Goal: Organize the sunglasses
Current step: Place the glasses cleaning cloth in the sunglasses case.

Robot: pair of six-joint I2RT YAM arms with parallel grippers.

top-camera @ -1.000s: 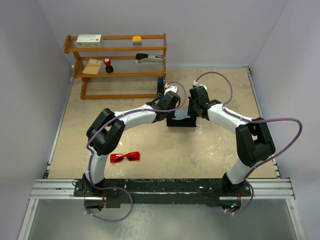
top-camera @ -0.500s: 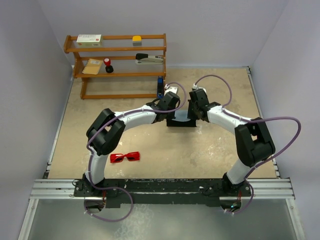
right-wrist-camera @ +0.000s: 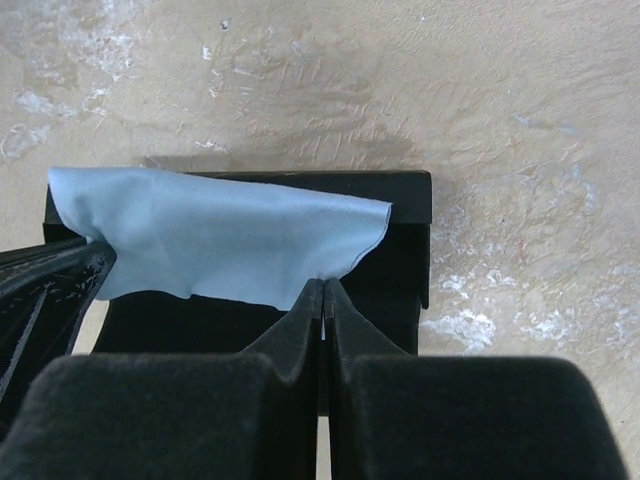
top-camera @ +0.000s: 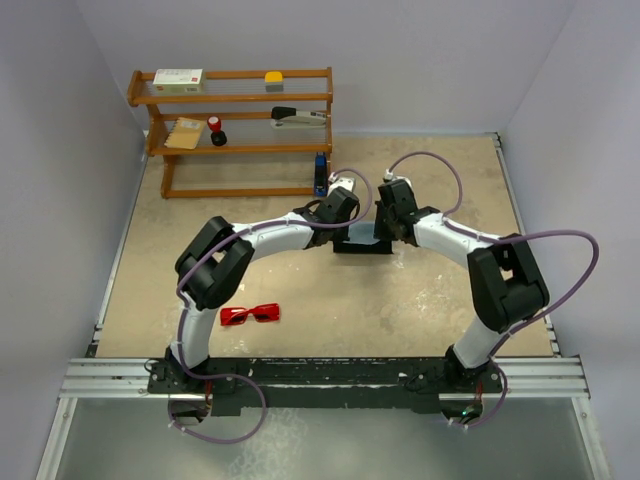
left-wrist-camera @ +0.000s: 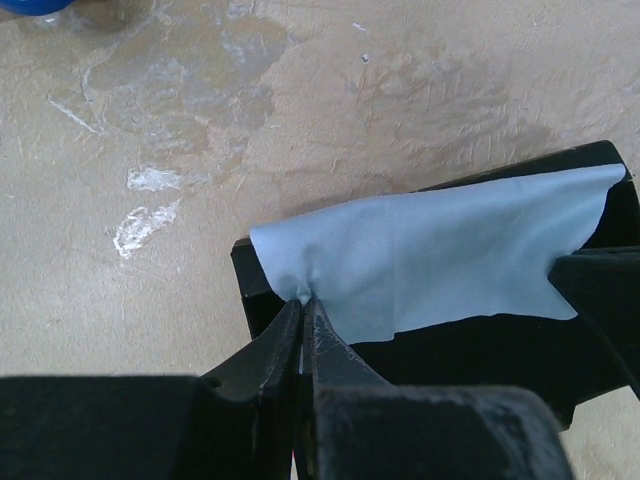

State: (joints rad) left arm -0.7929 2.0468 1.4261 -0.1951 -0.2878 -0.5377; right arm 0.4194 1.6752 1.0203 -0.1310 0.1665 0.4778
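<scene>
1. Top view: the slim, bright red sunglasses (top-camera: pixel 250 315) lie on the rough beige table (top-camera: pixel 350 300) near the left arm's base, well apart from the boxy black case (top-camera: pixel 362 246).
2. Left wrist: the left gripper (left-wrist-camera: pixel 303 302) pinches a puckered corner of the smooth, pale blue cloth (left-wrist-camera: pixel 430 250) draped over the case.
3. Right wrist: the right gripper (right-wrist-camera: pixel 323 292) is clamped on the cloth's curved edge.

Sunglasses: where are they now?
Top view: sunglasses lie on the table near-left, beside the left arm's elbow, well short of the black case.

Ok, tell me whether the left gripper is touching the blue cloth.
Touching. The left wrist view shows the left gripper shut on a puckered corner of the blue cloth, which drapes over the black case.
</scene>
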